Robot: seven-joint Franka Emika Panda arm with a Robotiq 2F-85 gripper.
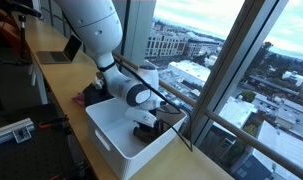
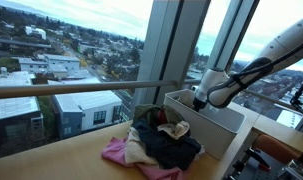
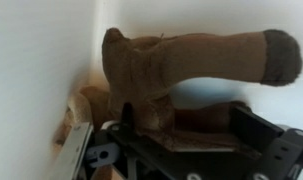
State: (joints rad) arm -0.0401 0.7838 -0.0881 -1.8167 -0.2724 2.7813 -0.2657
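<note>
My gripper is low inside a white bin on the wooden counter. In the wrist view its dark jaws stand wide apart. A brown plush toy lies against the bin's white inside, and its lower part sits between the jaws. The toy's stuffed leg ends in a dark foot to the right. In an exterior view the arm reaches down into the bin and the bin wall hides the jaws.
A pile of dark and tan clothes with a pink piece lies on the counter beside the bin, next to the window. The pile also shows behind the bin. A laptop sits further along the counter.
</note>
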